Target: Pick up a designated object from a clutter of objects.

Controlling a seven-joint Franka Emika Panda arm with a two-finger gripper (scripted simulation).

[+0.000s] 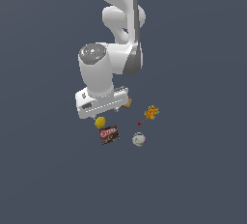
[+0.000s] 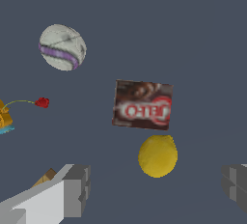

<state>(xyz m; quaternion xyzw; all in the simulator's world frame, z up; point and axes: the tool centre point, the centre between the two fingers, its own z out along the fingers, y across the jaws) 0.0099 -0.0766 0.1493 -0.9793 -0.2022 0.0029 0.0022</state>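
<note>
The yellow lemon-like fruit [image 1: 100,122] lies on the grey floor just below my hand in the exterior view. In the wrist view the fruit [image 2: 157,155] sits between and slightly ahead of my two grey fingers [image 2: 75,189]. My gripper [image 2: 154,187] is open and empty, above the fruit and not touching it; in the exterior view the gripper [image 1: 105,113] hangs under the white hand. The dark brown red-labelled box [image 2: 143,105] lies right beside the fruit, also seen in the exterior view [image 1: 109,134].
A whitish-grey ball [image 1: 139,139] with a purple band [image 2: 62,47] lies beyond the box. An orange patterned piece [image 1: 151,113] [image 2: 4,119] and a small red flower [image 2: 42,102] lie to the exterior view's right. A tan cracker [image 1: 127,103] [image 2: 46,178] peeks out beside one finger.
</note>
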